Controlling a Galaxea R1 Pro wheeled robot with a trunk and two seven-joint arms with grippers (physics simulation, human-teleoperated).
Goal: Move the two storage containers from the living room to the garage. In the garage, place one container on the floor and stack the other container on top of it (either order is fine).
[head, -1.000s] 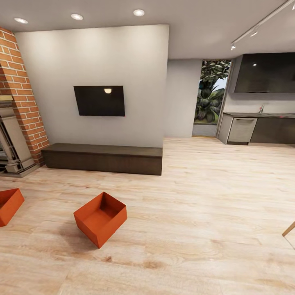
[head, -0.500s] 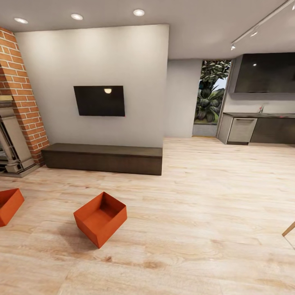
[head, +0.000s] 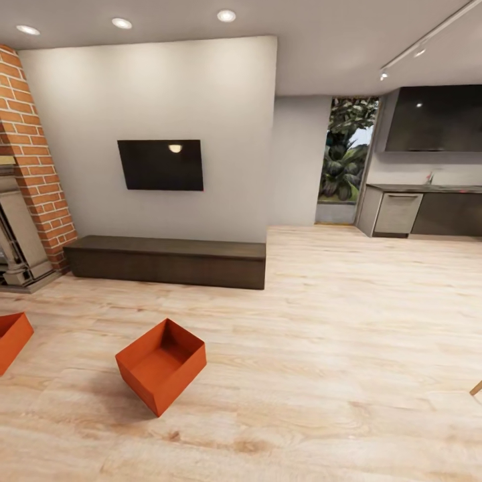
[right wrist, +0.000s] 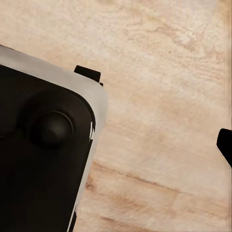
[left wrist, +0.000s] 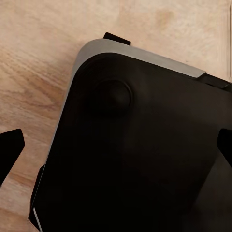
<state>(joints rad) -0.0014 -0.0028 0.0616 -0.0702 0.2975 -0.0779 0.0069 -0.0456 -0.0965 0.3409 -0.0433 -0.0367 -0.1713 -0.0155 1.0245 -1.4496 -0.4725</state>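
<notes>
Storage containers are what you are after, and neither hand has one yet. In the left wrist view your left hand [left wrist: 116, 145] hangs over the robot's dark base [left wrist: 145, 154], with only dark fingertips [left wrist: 10, 150] at the frame edges, so I cannot tell whether it is open or closed. The same goes for your right hand [right wrist: 145, 145]: one dark fingertip [right wrist: 224, 145] shows over bare wood planks, and its state cannot be told.

Outward from there, the nearer container [head: 161, 365] sits on the living room floor [head: 321, 375], turned corner-on towards you and well short of the dark low cabinet [head: 167, 260] under the television [head: 161, 165]. The second container [head: 10, 340] lies at the left edge of the head view, partly cut off, near the brick fireplace [head: 27, 167].

Both look like empty, thin-walled rigid plastic, so likely light but smooth and slippery. Pinching a wall at the open rim looks the safest hold.
</notes>
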